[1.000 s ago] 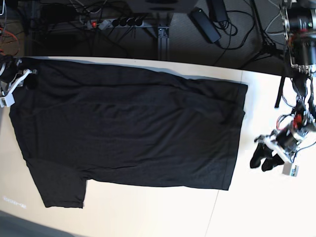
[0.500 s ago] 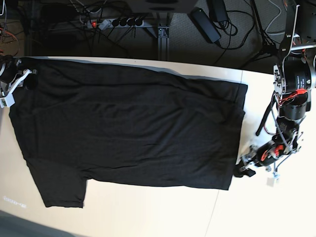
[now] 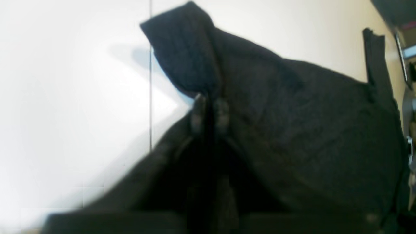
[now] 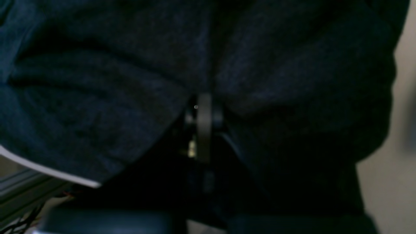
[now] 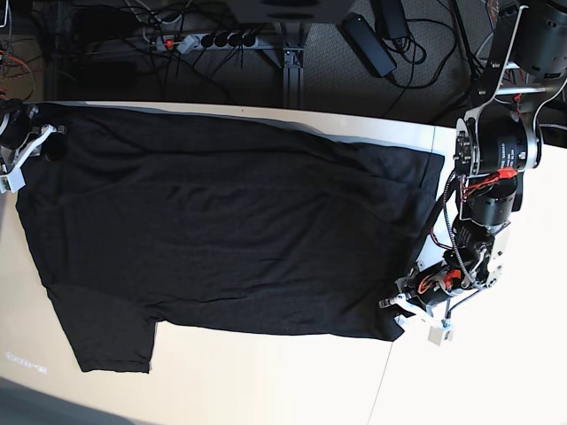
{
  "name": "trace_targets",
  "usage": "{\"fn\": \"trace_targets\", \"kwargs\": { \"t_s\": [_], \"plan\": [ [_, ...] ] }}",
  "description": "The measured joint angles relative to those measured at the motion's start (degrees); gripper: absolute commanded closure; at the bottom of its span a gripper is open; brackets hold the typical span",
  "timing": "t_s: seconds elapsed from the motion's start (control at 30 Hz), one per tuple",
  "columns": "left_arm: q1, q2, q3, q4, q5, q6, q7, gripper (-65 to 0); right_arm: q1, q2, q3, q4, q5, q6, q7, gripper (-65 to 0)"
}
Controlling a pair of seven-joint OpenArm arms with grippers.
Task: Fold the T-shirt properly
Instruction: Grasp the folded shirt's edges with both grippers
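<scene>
My left gripper (image 5: 396, 307) is pinched closed on the hem corner of the T-shirt (image 5: 230, 221); in the left wrist view my two fingertips (image 3: 198, 112) meet with black cloth bunched between them and a flap standing up beyond. From that corner the shirt runs away across the white table (image 5: 478, 381), its long axis pointing toward my other arm. My right gripper (image 5: 27, 146) sits at the far shoulder end, and in its wrist view the fingers are closed with dark fabric draped around them. I judge the next fold turns on this: my left gripper holds the hem end, so my right gripper must take the shoulder end of the same long side, to fold it across the shirt's width.
</scene>
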Motion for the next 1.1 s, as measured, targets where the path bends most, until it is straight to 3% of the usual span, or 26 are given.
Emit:
{"fn": "trace_targets", "kwargs": {
  "t_s": [0.2, 0.37, 0.47, 0.53, 0.83, 0.97, 1.1],
  "plan": [
    [-0.11, 0.02, 0.0, 0.0, 3.85, -2.47, -1.81, 0.0, 1.97, -1.42, 6.88, 2.45, 3.02, 0.04, -3.76, 0.0],
    [-0.11, 0.02, 0.0, -0.02, 3.98, -3.61, -1.75, 0.0, 12.31, -0.44, 13.27, 2.78, 1.9, 0.09, -2.82, 0.0],
    [-0.11, 0.02, 0.0, -0.02, 3.8, -4.87, -0.83, 0.0, 19.43, -0.74, 13.49, 2.05, -3.19, 0.13, -0.5, -25.5],
    [-0.17, 0.0, 0.0, 0.0, 3.45, -4.98, 0.68, 0.0, 24.02, -0.94, 13.35, -0.85, -6.6, 0.11, 0.81, -33.4],
    [0.35, -0.48, 0.0, 0.13, 2.51, -6.05, 2.05, 0.0, 45.97, -0.85, 12.28, -37.44, -12.68, -0.26, 5.31, -33.7],
    [0.94, -1.25, 0.0, 0.17, -0.35, -6.23, 2.99, 0.0, 50.21, -1.42, 12.33, -49.46, -15.28, -0.26, 5.4, -33.7],
    [0.94, -1.6, 0.0, 0.17, -1.99, -6.25, 4.66, 0.0, 50.38, -3.28, 12.33, -52.98, -15.54, -0.28, 5.4, -33.7]
  ]
}}
